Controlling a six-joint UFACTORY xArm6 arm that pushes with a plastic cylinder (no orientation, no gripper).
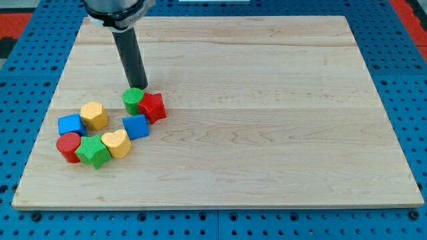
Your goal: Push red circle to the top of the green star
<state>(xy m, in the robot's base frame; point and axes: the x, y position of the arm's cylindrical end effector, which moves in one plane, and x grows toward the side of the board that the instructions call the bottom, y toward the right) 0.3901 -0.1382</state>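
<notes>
The red circle (68,147) is a short red cylinder at the view's left, touching the left side of the green star (93,151). A yellow heart (117,143) touches the star's right side. My tip (139,89) stands well above and to the right of them, right behind a green circle (133,100) that sits against a red star-shaped block (153,107). The tip is apart from the red circle.
A blue block (71,125) and a yellow hexagon-like block (95,115) lie above the red circle and green star. Another blue block (136,126) lies between the yellow heart and the red star. The wooden board (267,100) ends close below the cluster.
</notes>
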